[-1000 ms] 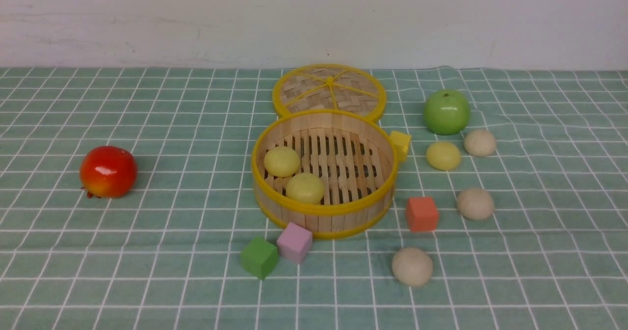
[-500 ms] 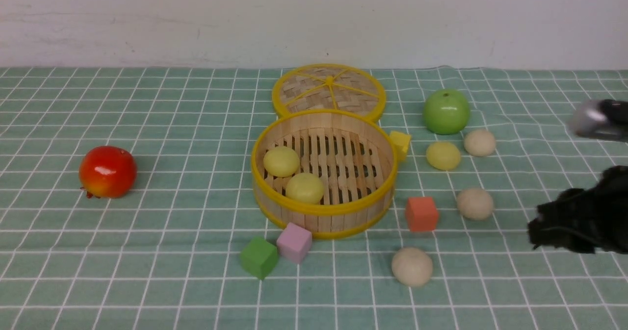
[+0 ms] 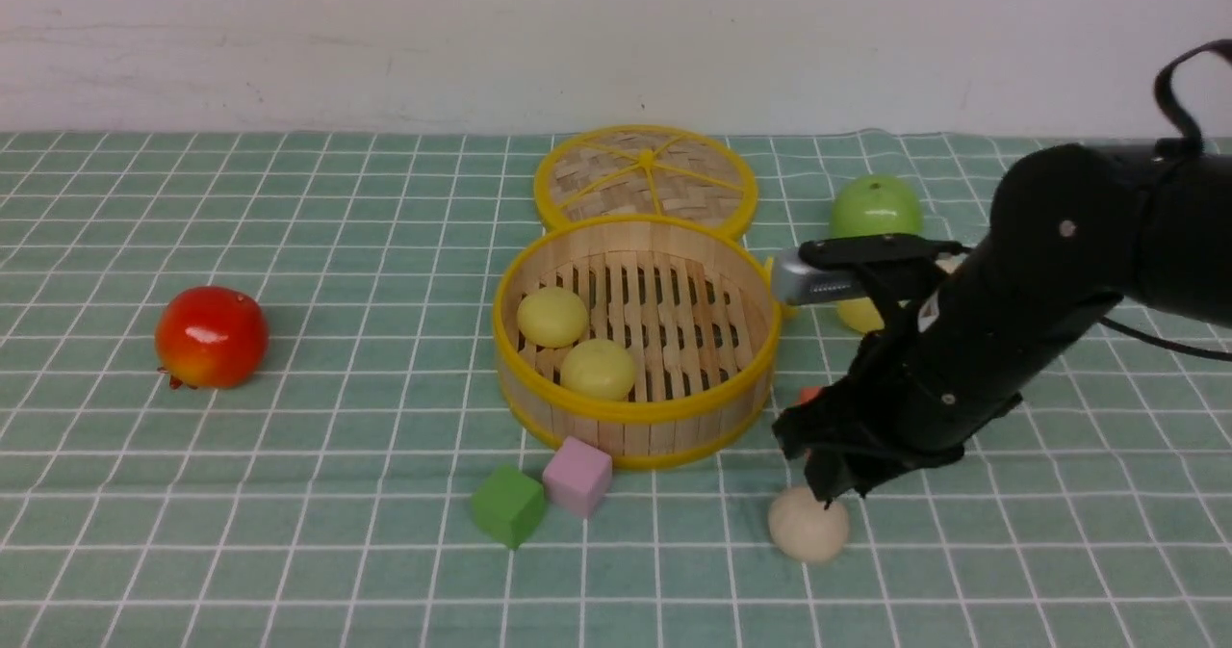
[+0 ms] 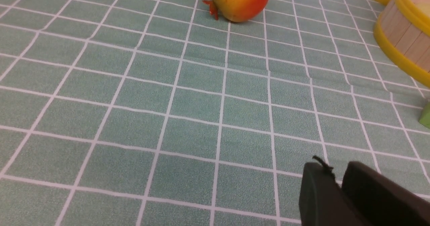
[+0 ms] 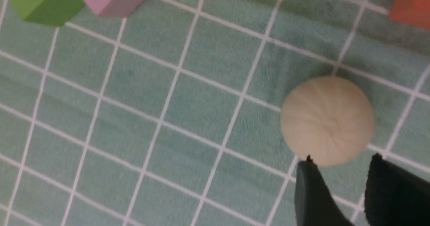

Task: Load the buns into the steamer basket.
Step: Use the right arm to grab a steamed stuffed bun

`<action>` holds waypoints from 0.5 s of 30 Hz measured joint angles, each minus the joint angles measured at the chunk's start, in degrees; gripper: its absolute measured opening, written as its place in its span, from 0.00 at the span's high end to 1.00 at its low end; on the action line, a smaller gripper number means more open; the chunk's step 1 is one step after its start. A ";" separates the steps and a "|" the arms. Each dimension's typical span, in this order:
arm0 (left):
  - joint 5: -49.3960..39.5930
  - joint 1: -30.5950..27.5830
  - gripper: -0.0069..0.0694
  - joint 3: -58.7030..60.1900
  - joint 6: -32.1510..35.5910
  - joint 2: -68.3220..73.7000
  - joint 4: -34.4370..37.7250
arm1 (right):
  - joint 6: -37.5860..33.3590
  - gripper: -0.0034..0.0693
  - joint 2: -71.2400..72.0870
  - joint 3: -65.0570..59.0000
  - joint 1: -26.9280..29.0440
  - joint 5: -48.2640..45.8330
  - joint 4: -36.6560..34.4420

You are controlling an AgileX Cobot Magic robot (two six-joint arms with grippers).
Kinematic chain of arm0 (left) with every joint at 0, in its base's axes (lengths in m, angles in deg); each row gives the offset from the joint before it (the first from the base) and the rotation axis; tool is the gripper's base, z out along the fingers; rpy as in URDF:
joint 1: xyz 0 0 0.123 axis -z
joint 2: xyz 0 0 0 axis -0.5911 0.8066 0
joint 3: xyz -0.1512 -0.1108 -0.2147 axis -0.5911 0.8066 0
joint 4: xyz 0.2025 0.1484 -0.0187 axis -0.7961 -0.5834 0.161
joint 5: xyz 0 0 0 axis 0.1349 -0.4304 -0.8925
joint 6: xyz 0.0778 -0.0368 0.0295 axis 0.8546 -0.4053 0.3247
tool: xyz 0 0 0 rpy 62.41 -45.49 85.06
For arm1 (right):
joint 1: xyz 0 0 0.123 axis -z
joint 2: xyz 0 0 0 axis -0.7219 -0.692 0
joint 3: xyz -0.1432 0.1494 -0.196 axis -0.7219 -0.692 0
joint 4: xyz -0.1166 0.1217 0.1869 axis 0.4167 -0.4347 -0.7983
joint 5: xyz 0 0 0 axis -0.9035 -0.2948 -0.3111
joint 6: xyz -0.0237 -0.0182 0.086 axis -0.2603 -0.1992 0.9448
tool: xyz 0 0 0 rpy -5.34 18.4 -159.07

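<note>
Jaws of the right gripper (image 3: 828,492) stood part open with nothing between them, their tips just over the beige bun (image 3: 808,525). That bun lay on the cloth (image 3: 289,494) in front of the basket (image 3: 635,415), toward its right. In the right wrist view the two dark fingers (image 5: 310,192) showed a clear gap. The bun sat just past their tips, not between them. Whether a tip touched it could not be told.

Only the left wrist view showed the left gripper (image 4: 336,169), low over bare cloth well to the left of the basket. Its two fingers (image 4: 319,195) lay side by side with a bare seam between them. Whether they were shut or slightly parted could not be told, and nothing showed between them.

Two yellow buns (image 3: 551,316) lay inside the basket on its slatted floor, one by the left wall and the other bun (image 3: 598,369) nearer the front wall. A third yellow bun (image 3: 855,317) sat on the cloth to the right of the basket, half hidden behind the right arm (image 3: 1020,321).

Behind the basket lay the lid (image 3: 645,171), its near edge hidden by the basket's back rim. The green apple (image 3: 874,207) stood behind and to the right of the basket, and the red fruit (image 3: 212,335) well apart to its left. A pink cube (image 3: 577,475) sat just beside the front wall. The green cube (image 3: 507,505) was next to the pink one, farther from the basket. Under the arm, to the right of the basket, only a sliver of an orange cube (image 3: 807,395) showed.
</note>
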 joint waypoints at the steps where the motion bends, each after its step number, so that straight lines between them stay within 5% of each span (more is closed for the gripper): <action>1: 0.00 0.00 0.77 0.00 0.00 0.00 0.00 | 0.12 0.62 -0.66 0.07 -0.06 0.48 0.23; 15: 0.00 0.00 0.75 0.00 0.04 0.00 0.00 | 0.20 0.62 -7.32 0.19 -0.11 5.16 0.63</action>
